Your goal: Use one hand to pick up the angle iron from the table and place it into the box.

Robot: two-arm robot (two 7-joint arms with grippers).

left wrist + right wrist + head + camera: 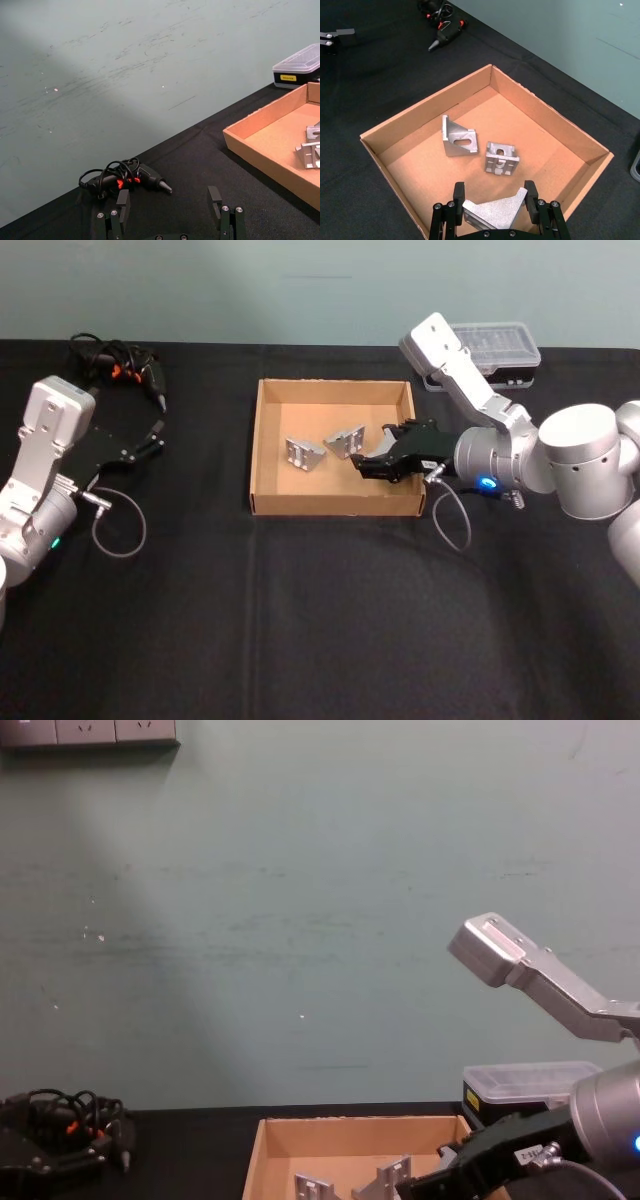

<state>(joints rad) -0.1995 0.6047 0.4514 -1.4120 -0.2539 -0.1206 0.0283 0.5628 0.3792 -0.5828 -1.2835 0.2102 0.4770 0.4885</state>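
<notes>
My right gripper [372, 462] reaches in over the right wall of the tan cardboard box [330, 387]. In the right wrist view it [494, 192] is shut on a silver angle iron [495, 211], held over the box floor near that wall. Two more angle irons [459, 138] [500, 158] lie on the floor of the box [422, 107], to the held one's left. At the left of the black table [320, 620], my left gripper [155, 435] rests open and holds nothing; its fingers [123, 201] show in the left wrist view.
A black tool with a coiled cable and orange marks [120, 365] lies at the back left. A clear-lidded plastic case [495, 345] stands behind my right arm at the back right. A grey cable loops off each wrist onto the table.
</notes>
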